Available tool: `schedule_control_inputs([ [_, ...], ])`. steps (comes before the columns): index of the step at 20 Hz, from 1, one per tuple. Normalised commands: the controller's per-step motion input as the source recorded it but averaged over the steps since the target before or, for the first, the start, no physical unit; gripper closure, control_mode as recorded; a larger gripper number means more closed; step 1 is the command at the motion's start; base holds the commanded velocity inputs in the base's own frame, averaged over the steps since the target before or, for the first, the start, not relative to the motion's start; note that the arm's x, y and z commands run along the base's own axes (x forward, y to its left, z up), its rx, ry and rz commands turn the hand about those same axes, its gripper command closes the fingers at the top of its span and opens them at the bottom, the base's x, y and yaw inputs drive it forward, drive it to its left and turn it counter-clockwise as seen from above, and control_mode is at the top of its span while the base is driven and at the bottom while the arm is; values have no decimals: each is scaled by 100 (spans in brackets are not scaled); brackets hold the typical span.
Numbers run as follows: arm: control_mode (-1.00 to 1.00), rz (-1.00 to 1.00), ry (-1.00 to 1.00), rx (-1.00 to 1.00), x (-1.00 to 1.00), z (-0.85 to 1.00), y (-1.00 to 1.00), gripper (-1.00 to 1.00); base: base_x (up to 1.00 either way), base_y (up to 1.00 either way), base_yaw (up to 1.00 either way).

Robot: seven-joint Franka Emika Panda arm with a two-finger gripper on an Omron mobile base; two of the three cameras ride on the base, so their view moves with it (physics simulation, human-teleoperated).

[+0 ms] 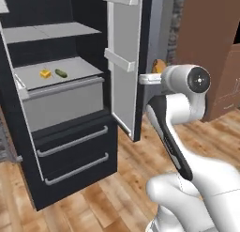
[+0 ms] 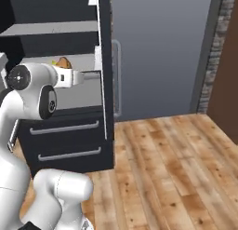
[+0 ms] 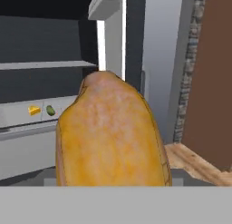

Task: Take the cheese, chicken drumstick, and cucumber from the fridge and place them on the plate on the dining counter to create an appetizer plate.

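gripper [image 1: 157, 71]: fingertips hidden behind the drumstick and the door edge; jaws look clamped on it, since it rides with the hand clear of the shelves
chicken drumstick [image 3: 111, 137]: fills the centre of the hand view, golden-brown, narrow end toward 12 o'clock; in the left base view an orange bit pokes out at the door's edge, just past the wrist
step in hand: judged as carrying the drumstick away from the fridge toward the plate; plate and dining counter not in these frames
how to do it well: keep the squeeze steady, back the hand away from the door edge before swinging, keep the wrist level so the rounded lump doesn't slip, don't clip the door bins on the turn
fridge door [image 1: 123, 62]: open, white bins on its inner face, sits at about 9 o'clock of the hand in the left base view, very close
fridge [image 1: 61, 151]: dark cabinet, two grey-handled drawers low, grey box drawer above them, light shelves higher up
shelf contents: cheese [image 1: 45, 73] and cucumber [image 1: 61, 73] lie just beside each other on the middle shelf, cheese at 9 o'clock of the cucumber, not touching; upper shelf looks bare
progress: first of three items in hand, two left inside
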Motion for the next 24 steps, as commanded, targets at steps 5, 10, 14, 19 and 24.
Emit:
schedule_control_inputs([
  [5, 100, 0, 0, 0, 0, 0, 0, 100, -93, 39, -46],
  [10, 100, 0, 0, 0, 0, 0, 0, 100, -98, 2, -44],
  [14, 100, 0, 0, 0, 0, 0, 0, 100, -50, -36, -43],
  [19, 100, 0, 0, 0, 0, 0, 0, 100, -3, -22, -51],
  [24, 100, 0, 0, 0, 0, 0, 0, 100, 0, 0, -55],
])
